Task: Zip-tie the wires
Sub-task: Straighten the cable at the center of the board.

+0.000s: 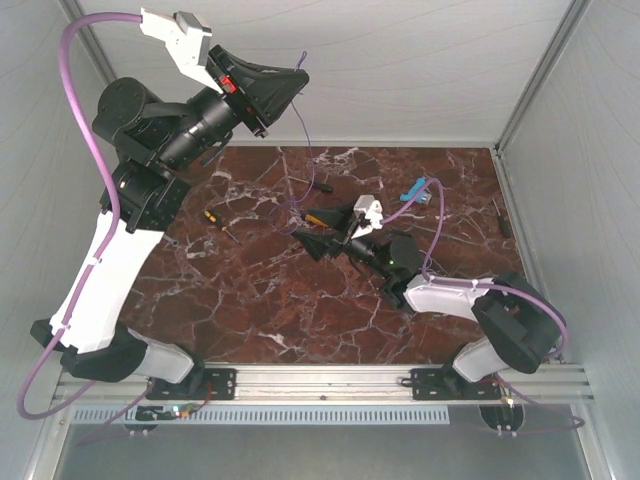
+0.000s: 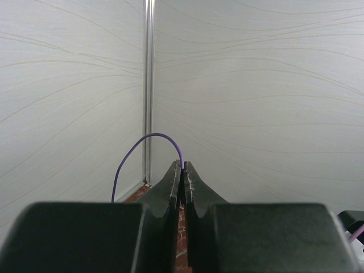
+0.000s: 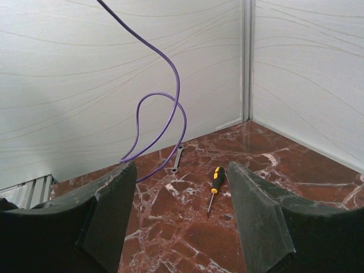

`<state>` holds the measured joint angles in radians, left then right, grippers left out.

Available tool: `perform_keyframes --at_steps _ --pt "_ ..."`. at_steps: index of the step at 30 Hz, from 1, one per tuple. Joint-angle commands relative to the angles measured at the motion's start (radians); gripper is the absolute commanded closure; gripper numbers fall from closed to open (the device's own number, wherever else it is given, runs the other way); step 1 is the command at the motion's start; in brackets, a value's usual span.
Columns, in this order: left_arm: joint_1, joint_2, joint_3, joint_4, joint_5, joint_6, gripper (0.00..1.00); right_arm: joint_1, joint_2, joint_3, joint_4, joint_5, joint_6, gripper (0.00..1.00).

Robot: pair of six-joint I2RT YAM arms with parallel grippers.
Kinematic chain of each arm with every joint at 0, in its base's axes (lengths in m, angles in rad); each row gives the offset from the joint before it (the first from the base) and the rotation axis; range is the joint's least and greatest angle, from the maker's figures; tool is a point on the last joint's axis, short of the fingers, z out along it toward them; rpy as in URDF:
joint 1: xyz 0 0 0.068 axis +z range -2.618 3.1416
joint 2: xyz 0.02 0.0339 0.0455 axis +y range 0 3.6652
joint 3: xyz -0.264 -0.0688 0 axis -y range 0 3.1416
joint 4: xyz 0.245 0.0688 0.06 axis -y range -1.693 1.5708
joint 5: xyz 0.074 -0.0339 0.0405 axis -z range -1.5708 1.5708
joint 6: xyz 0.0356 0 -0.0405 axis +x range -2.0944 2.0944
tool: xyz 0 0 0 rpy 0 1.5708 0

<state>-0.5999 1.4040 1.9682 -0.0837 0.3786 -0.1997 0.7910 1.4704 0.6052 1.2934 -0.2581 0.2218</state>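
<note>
Pinched shut at its tips, the left gripper [image 2: 182,170] holds the wires [image 2: 156,134] high at the far left, the strand hanging near-vertical to the table [image 1: 250,310]. Wide open, the right gripper [image 3: 182,170] sits just near of the hanging loop, closer to it; a screwdriver [image 3: 215,179] and wrench [image 3: 177,158] lie beyond.

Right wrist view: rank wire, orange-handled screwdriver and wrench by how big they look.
1. wire: runs from the top edge down past mid-frame.
2. screwdriver.
3. wrench: looks clearly shorter than the screwdriver, but it lies farther from the camera, so their true order is unsure.
</note>
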Motion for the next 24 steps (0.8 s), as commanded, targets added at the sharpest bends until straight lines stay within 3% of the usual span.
perform_keyframes --at_steps 1,7,11,13,14,16,17,22,24 --pt "-0.013 -0.021 0.004 0.055 -0.009 0.016 1.00 0.007 -0.033 0.026 0.028 -0.048 -0.041 0.36" --pt "-0.023 -0.023 0.004 0.053 -0.016 0.023 1.00 0.008 -0.023 0.064 0.058 -0.162 -0.051 0.29" --pt "-0.026 -0.025 0.003 0.053 -0.020 0.026 1.00 0.007 0.001 0.109 0.065 -0.180 -0.027 0.30" --pt "-0.027 -0.026 0.002 0.051 -0.023 0.029 1.00 0.007 0.016 0.129 0.070 -0.178 -0.016 0.45" --pt "-0.029 -0.026 0.001 0.050 -0.026 0.030 1.00 0.008 0.022 0.136 0.066 -0.167 -0.014 0.58" --pt "-0.031 -0.028 0.001 0.050 -0.032 0.035 1.00 0.007 0.027 0.150 0.028 -0.147 -0.029 0.94" --pt "-0.033 -0.030 0.001 0.049 -0.034 0.039 1.00 0.006 0.024 0.154 -0.005 -0.133 -0.036 1.00" --pt "-0.041 -0.033 -0.005 0.051 -0.053 0.052 1.00 0.005 -0.026 0.089 -0.070 -0.059 -0.050 1.00" --pt "-0.051 -0.030 -0.010 0.049 -0.068 0.063 1.00 0.005 -0.090 0.062 -0.171 -0.017 -0.047 1.00"
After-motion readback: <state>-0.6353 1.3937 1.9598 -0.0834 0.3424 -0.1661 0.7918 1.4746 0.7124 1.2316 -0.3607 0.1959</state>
